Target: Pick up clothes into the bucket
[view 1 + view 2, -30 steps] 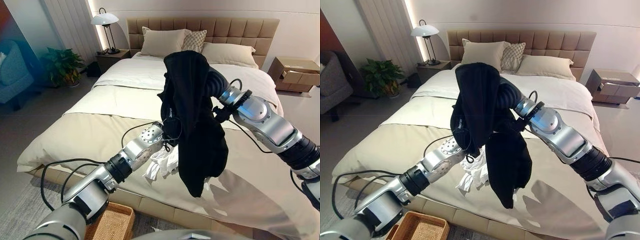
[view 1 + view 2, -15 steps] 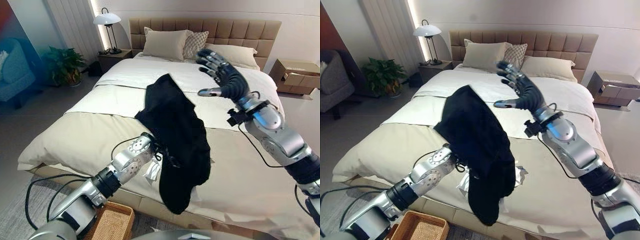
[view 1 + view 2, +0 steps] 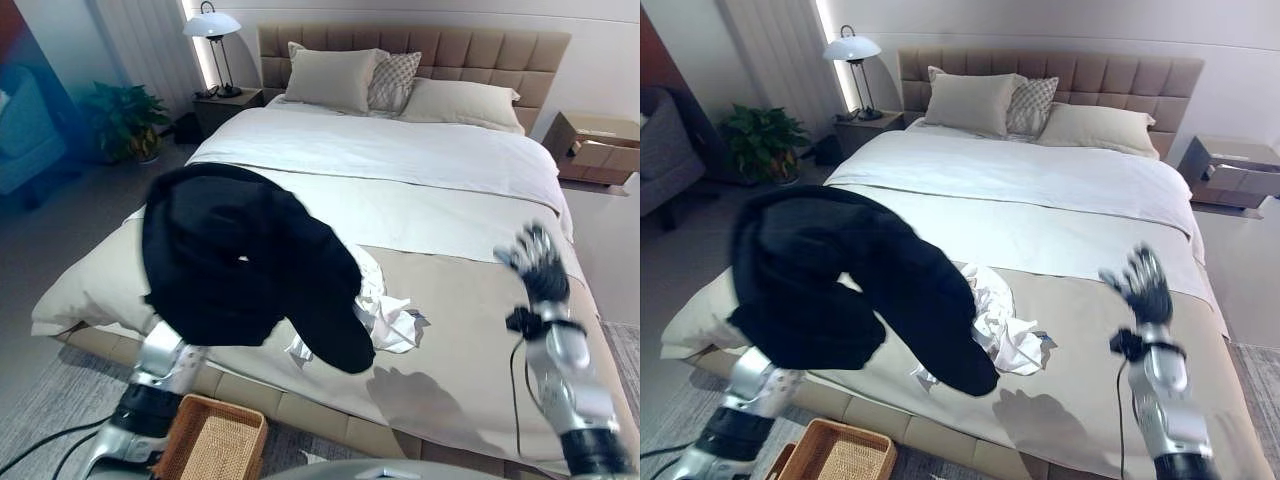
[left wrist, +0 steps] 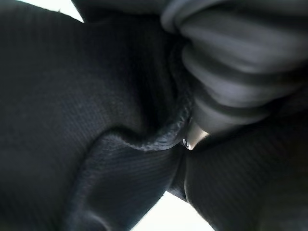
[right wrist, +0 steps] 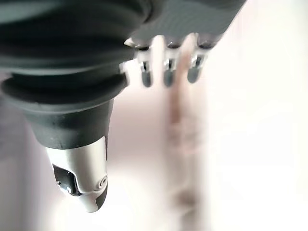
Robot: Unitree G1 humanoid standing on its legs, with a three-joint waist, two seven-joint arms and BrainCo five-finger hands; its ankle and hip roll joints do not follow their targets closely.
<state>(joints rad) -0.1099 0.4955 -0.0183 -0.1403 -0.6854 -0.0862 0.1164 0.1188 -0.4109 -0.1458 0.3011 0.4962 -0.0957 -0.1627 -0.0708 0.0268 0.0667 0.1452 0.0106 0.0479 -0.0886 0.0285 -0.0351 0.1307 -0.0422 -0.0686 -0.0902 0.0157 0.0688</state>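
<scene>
Head stereo pair looks down from foot of bed [image 3: 450,300] toward headboard [image 3: 1100,75], mid-range; both eyes share bed, black garment [image 3: 240,260], wicker basket [image 3: 215,440]. L wrist cam pressed against the garment; R wrist cam looks along right hand [image 5: 168,67].

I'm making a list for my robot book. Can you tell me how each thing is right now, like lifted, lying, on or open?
Black garment: lifted, draped over the left arm, above the bed's edge.
White clothes: lying crumpled on the bed.
Wicker basket: on the floor, upright.
Right hand: open, holding nothing.
Lamp: off.
Right nightstand drawer: open.
</scene>
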